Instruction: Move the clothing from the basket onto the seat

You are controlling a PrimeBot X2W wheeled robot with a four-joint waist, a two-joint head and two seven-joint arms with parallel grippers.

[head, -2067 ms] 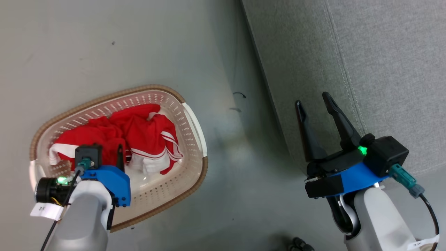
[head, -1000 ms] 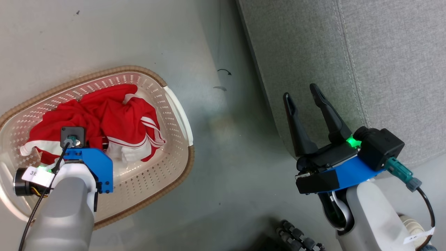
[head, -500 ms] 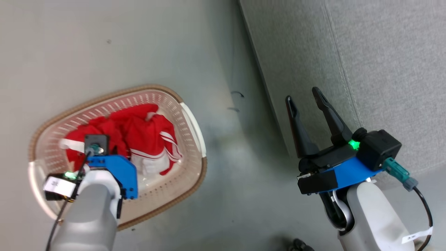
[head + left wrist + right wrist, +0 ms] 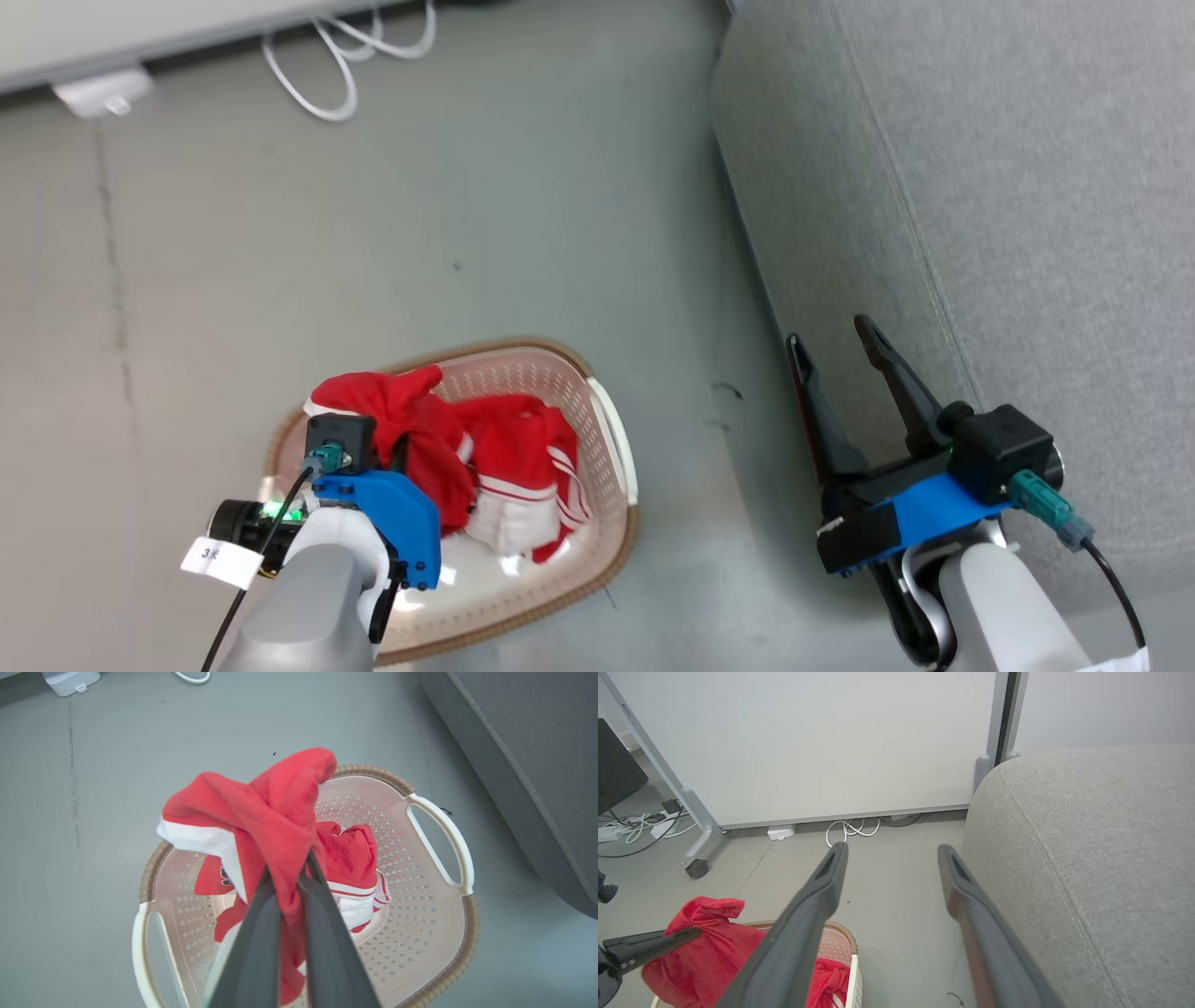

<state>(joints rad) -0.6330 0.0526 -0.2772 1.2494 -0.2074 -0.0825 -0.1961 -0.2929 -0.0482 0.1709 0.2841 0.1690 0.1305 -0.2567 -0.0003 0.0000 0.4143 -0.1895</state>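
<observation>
My left gripper (image 4: 287, 879) is shut on a red garment with a white band (image 4: 261, 812), held bunched above the basket (image 4: 439, 896). The same lifted garment (image 4: 401, 415) hangs over the basket (image 4: 611, 439) at the lower left of the head view, and shows as the red garment (image 4: 707, 947) low and left in the right wrist view. The red striped garment with white trim (image 4: 523, 476) lies inside the basket. My right gripper (image 4: 836, 341) stands open and empty beside the grey seat (image 4: 1027, 233). The seat (image 4: 1101, 858) fills the right of the right wrist view.
White cables (image 4: 345, 56) and a white power adapter (image 4: 103, 89) lie on the grey floor by the wall. A wheeled panel stand (image 4: 698, 835) and more cables (image 4: 630, 826) stand beyond. Bare floor (image 4: 681, 373) separates basket and seat.
My left gripper has risen out of the basket with a red garment pinched in it. The head camera has tilted up, so basket and arms sit lower in view. The right gripper stays open.
</observation>
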